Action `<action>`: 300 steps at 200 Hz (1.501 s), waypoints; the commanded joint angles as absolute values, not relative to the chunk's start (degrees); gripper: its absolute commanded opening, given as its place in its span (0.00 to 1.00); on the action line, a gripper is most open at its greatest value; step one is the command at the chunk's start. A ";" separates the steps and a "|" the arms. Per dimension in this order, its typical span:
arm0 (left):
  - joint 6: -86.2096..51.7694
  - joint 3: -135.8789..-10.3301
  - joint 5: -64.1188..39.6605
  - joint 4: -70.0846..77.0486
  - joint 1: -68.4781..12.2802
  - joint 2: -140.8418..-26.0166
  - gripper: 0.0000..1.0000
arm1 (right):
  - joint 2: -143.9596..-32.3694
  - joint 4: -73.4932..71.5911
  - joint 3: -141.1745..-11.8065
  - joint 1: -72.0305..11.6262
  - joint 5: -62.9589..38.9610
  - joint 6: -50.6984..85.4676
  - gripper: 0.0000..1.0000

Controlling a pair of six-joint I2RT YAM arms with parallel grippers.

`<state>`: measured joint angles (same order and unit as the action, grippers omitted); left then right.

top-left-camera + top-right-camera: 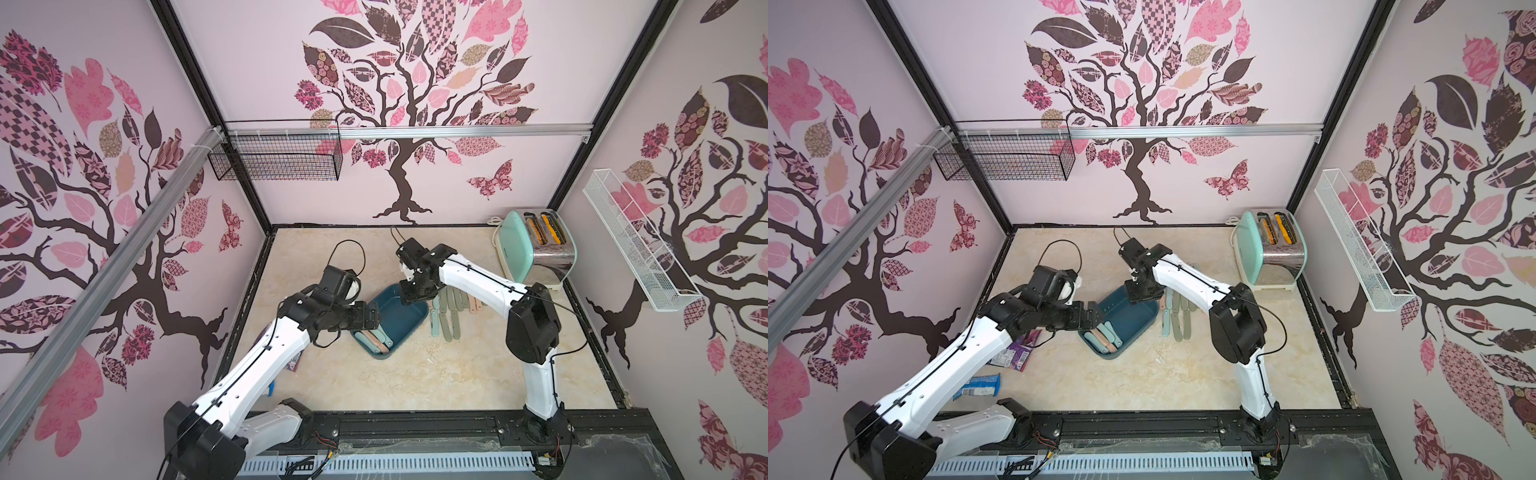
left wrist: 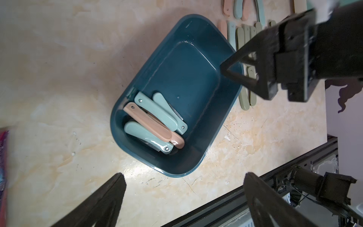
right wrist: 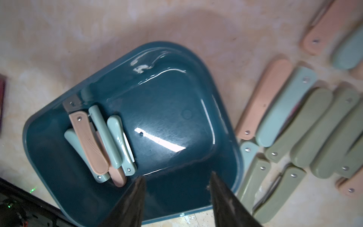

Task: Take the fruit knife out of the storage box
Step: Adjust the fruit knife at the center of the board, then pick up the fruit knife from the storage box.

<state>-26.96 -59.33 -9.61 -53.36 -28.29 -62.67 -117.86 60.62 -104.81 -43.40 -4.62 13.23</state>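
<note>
The right gripper [image 3: 176, 175], parted and empty above the storage box [image 3: 172, 102], should straddle the top pink fruit knife [image 3: 88, 141] inside it crosswise, while the left gripper [image 2: 184, 174] hangs open beside it.

The storage box [image 3: 167, 110], a glossy dark teal tub with rounded corners and low walls, sits flat on the counter [image 3: 176, 23], with one end below the right fingers [image 3: 133, 202]. Folded fruit knives [image 3: 88, 143] with pale green and pink handles lie overlapping at its other end, nearer the left fingers [image 2: 102, 202].
</note>
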 commanded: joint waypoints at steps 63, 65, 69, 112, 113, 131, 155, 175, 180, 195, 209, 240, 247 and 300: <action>-30.23 -55.59 -6.19 -64.71 -26.19 -48.94 0.98 | -128.67 62.77 -114.49 -53.39 -5.99 11.17 0.45; -30.23 -55.62 -6.10 -64.96 -26.19 -48.89 0.98 | -128.85 62.82 -114.69 -53.51 -5.98 11.14 0.44; -30.28 -55.63 -6.07 -65.30 -26.19 -48.64 0.98 | -129.24 62.76 -114.87 -53.76 -6.08 11.11 0.43; -31.16 -55.29 -5.33 -67.78 -26.19 -45.84 0.98 | -131.61 62.57 -115.95 -54.58 -6.87 10.63 0.37; -31.18 -55.24 -5.30 -67.77 -26.19 -45.82 0.98 | -131.64 62.49 -115.94 -54.58 -6.86 10.63 0.37; -31.31 -55.06 -5.27 -68.25 -26.15 -45.72 0.98 | -132.39 62.30 -116.16 -54.57 -7.33 10.39 0.28; -31.38 -55.11 -5.19 -68.27 -26.19 -45.87 0.98 | -133.56 62.06 -116.71 -54.58 -8.35 10.11 0.18; -31.37 -54.98 -5.34 -68.23 -26.19 -46.38 0.98 | -134.20 61.91 -116.91 -54.67 -8.94 10.11 0.17; -31.37 -54.95 -5.34 -68.26 -26.19 -46.49 0.98 | -134.29 61.87 -116.90 -54.66 -9.01 10.15 0.17; -31.33 -54.81 -5.36 -68.16 -26.19 -46.61 0.98 | -134.62 61.53 -116.94 -54.67 -9.06 10.19 0.22; -31.34 -54.79 -5.37 -68.10 -26.19 -46.69 0.98 | -135.28 61.62 -117.39 -54.62 -9.05 10.12 0.28; -31.32 -54.84 -5.38 -68.25 -26.19 -46.87 0.98 | -137.32 62.56 -119.47 -54.69 -8.79 9.89 0.33; -31.38 -54.83 -5.36 -68.21 -26.19 -46.83 0.98 | -137.69 62.58 -119.76 -54.71 -7.99 9.84 0.33; -31.36 -54.84 -5.36 -68.27 -26.19 -47.06 0.98 | -140.89 65.01 -121.99 -54.75 -1.79 10.01 0.23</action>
